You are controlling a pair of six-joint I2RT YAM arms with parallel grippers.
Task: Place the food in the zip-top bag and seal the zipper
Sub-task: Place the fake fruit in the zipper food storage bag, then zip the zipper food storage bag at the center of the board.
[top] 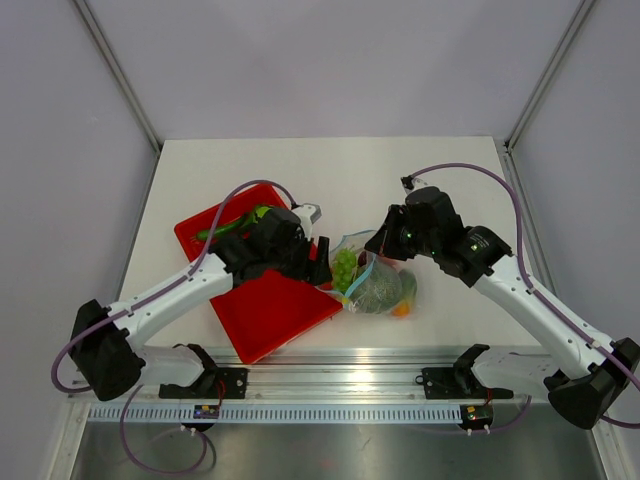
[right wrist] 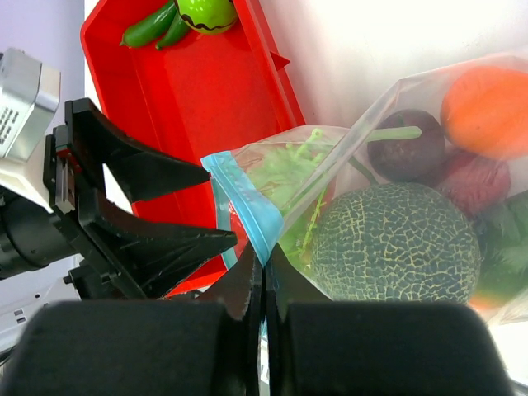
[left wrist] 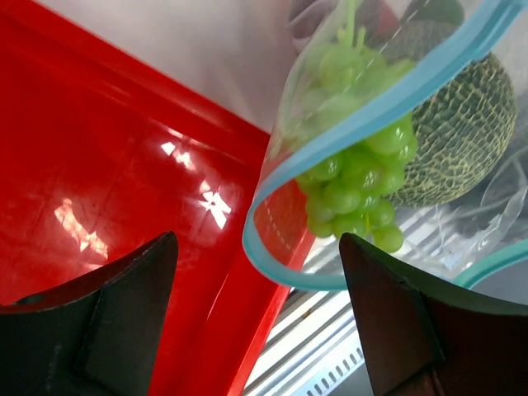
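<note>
The clear zip-top bag (top: 378,285) lies on the table beside the red tray and holds a green grape bunch (left wrist: 355,173), a netted melon (right wrist: 396,243), an orange (right wrist: 487,99), a dark purple fruit (right wrist: 408,153) and a red fruit (right wrist: 470,177). My right gripper (right wrist: 264,257) is shut on the light blue zipper (right wrist: 247,206) at the bag's mouth. My left gripper (left wrist: 257,247) is open, its jaws either side of the zipper's looped end (left wrist: 276,247), not touching it. Two green chili peppers lie at the tray's far end.
The red tray (top: 270,310) lies under my left arm, with a green round piece (right wrist: 206,12) by the chili peppers. A slotted metal rail (top: 330,380) runs along the table's near edge. The two grippers (top: 322,262) (top: 385,245) are close together over the bag.
</note>
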